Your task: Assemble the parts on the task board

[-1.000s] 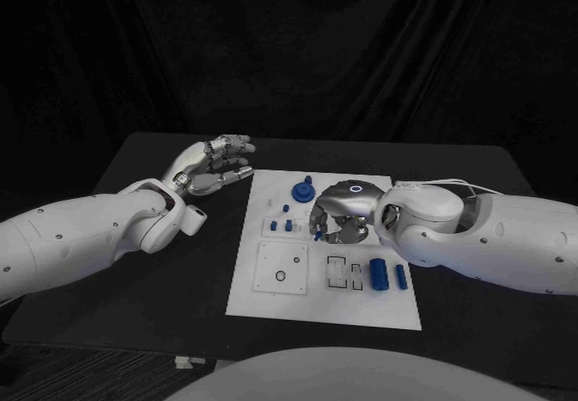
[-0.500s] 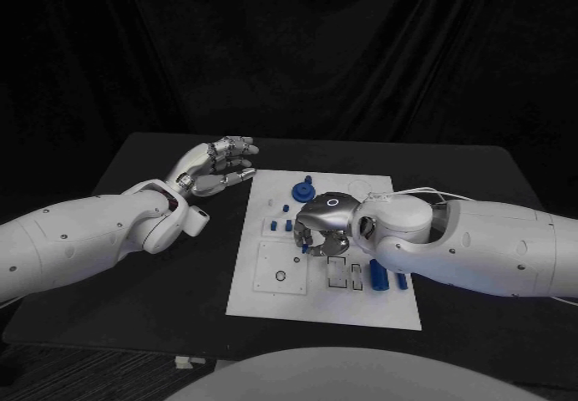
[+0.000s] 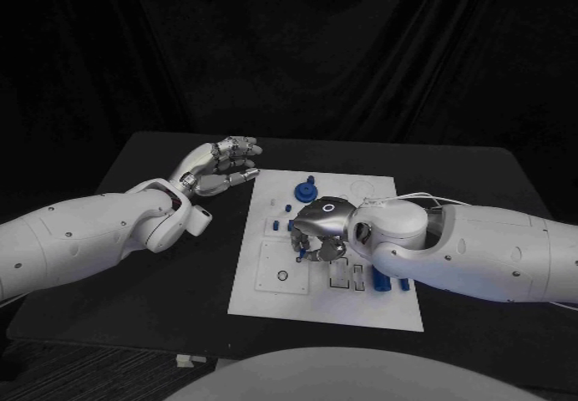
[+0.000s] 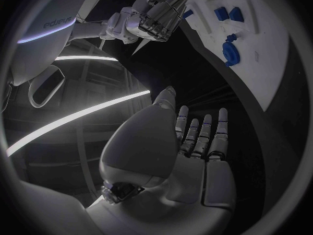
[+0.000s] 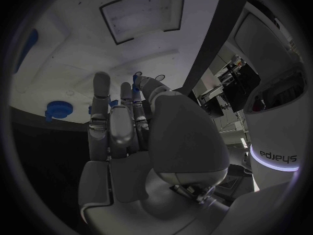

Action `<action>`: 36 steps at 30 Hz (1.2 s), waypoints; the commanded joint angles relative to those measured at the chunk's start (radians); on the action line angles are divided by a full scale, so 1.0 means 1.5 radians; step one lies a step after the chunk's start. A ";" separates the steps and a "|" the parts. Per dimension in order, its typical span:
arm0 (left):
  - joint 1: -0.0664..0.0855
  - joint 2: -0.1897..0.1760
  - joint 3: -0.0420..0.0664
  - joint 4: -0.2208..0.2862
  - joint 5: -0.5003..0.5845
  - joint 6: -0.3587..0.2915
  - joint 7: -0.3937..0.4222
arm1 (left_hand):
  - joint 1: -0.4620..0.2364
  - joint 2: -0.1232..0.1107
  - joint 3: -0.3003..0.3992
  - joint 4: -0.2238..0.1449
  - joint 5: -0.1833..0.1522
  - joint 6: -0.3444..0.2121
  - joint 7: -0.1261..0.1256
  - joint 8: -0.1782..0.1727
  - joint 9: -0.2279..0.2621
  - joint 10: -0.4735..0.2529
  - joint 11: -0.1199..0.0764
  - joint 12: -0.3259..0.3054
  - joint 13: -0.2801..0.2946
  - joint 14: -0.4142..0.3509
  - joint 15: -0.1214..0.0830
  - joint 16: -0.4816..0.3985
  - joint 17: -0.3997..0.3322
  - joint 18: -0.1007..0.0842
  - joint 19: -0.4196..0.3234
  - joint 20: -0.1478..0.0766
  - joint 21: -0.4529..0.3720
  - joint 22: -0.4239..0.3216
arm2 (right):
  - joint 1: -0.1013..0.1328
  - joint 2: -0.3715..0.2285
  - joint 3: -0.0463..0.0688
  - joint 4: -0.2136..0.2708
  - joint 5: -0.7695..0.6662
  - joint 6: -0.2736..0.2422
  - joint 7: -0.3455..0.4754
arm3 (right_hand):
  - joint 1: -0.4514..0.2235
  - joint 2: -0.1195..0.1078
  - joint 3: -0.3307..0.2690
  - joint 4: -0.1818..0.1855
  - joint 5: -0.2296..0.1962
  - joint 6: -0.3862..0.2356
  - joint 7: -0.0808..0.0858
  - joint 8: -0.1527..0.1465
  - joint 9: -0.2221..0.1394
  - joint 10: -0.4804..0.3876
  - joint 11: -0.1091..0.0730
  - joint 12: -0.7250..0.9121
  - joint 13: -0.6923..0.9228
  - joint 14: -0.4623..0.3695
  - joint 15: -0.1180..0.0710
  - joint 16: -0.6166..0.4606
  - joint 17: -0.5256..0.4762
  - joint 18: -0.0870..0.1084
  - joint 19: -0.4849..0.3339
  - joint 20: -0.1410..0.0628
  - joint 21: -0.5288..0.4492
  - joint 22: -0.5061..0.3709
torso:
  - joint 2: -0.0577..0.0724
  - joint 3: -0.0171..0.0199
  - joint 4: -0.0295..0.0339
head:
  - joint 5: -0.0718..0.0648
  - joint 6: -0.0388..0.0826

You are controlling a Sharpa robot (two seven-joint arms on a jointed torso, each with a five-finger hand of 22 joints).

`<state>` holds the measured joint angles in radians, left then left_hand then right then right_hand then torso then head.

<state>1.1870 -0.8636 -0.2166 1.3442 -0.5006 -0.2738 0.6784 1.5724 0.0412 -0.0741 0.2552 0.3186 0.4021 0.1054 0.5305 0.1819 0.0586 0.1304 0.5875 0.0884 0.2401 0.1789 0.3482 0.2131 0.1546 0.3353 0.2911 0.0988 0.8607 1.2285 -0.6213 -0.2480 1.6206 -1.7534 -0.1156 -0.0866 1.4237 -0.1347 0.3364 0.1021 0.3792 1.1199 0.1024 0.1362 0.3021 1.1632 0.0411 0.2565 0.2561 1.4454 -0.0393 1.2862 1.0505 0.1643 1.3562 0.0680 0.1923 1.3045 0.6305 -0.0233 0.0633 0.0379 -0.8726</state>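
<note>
— What is the biggest thing we see?

— The matte black surface, flat and wide across the middle of the head view, with dark draped cloth hanging in folds behind it.

— And on it?

— The task board, a smooth white rectangular plate lying flat at the centre of the frame. We see a raised square panel with a small ring in it at the board's lower left, and narrow rectangular slots beside that.

— Where are the hands?

— The left hand sits at upper left of centre, just off the board's upper left corner, above the black surface. It is silver and jointed, on a glossy white arm; its fingers are extended with nothing in them. The right hand hangs over the middle of the board, fingers bent downward and drawn together. We see a small blue piece at its fingertips in the right wrist view, but we cannot tell whether it is pinched or merely lies beyond them.

— And the parts?

— All blue: a round knob-like part near the board's upper edge, short pegs left of the right hand, and a cylindrical part at lower right of it.
</note>
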 commanded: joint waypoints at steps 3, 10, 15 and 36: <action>-0.001 0.001 0.001 0.002 0.005 0.007 0.025 | 0.002 0.008 -0.001 -0.002 0.003 0.000 0.005 0.004 -0.001 0.002 0.004 0.002 -0.001 0.005 0.001 0.005 0.001 0.002 0.005 0.000 0.004 -0.001 | -0.003 0.004 0.000 -0.003 -0.010 0.006 -0.015 | -0.001 -0.005 0.003 -0.002 0.002 0.003 -0.001 -0.001 0.001 0.005 0.000 -0.003 -0.001 0.003 0.002 -0.001 0.000 0.009 0.003 -0.001 0.001 0.000 | 0.000 -0.0002 -0.0002 | 0.000 0.000; -0.001 0.002 0.001 0.002 0.005 0.008 0.024 | 0.002 0.008 -0.001 -0.002 0.003 0.000 0.005 0.004 -0.001 0.002 0.003 0.002 -0.001 0.006 0.002 0.005 0.001 0.002 0.006 0.000 0.004 -0.001 | -0.008 0.008 0.000 -0.006 -0.010 0.004 -0.012 | 0.000 -0.006 0.004 -0.003 0.002 0.003 -0.001 -0.001 0.001 0.006 -0.001 -0.003 -0.001 0.003 0.002 -0.001 -0.001 0.009 0.004 -0.001 0.001 0.000 | 0.000 -0.0003 -0.0006 | 0.001 0.000; -0.001 0.003 0.001 0.001 0.005 0.010 0.024 | 0.002 0.009 -0.002 -0.003 0.003 0.000 0.006 0.004 -0.002 0.002 0.003 0.003 -0.002 0.008 0.003 0.007 0.001 0.002 0.006 0.000 0.004 -0.001 | -0.010 0.011 0.000 -0.008 -0.010 -0.001 -0.011 | 0.000 -0.006 0.004 -0.003 0.002 0.004 -0.001 -0.001 0.001 0.006 -0.001 -0.003 -0.002 0.003 0.002 -0.001 -0.001 0.009 0.004 -0.001 0.000 0.000 | 0.000 -0.0004 -0.0008 | 0.002 0.000; -0.002 0.007 0.001 -0.004 0.005 0.015 0.020 | 0.002 0.011 -0.003 -0.004 0.002 0.001 0.008 0.005 -0.003 0.001 0.002 0.004 -0.004 0.014 0.008 0.013 0.003 0.000 0.011 0.000 0.007 -0.001 | -0.015 0.011 0.000 -0.007 -0.010 0.000 -0.010 | 0.000 -0.006 0.004 -0.004 0.001 0.005 -0.001 -0.002 0.001 0.007 -0.001 -0.004 -0.002 0.003 0.002 -0.002 -0.002 0.010 0.003 -0.001 -0.003 0.000 | -0.001 0.0002 -0.0004 | 0.002 0.000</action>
<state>1.1852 -0.8554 -0.2166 1.3381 -0.5006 -0.2630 0.6785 1.5742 0.0472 -0.0769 0.2524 0.3185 0.4058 0.1090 0.5344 0.1778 0.0587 0.1304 0.5876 0.0840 0.2544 0.1932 0.3637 0.2155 0.1547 0.3426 0.2912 0.1025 0.8597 1.2112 -0.6029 -0.2459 1.6092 -1.7578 -0.1168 -0.0879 1.4249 -0.1359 0.3393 0.0990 0.3786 1.1214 0.0999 0.1306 0.3015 1.1668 0.0375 0.2565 0.2544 1.4454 -0.0393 1.2862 1.0482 0.1643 1.3562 0.0679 0.1923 1.3046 0.6293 -0.0229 0.0627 0.0402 -0.8726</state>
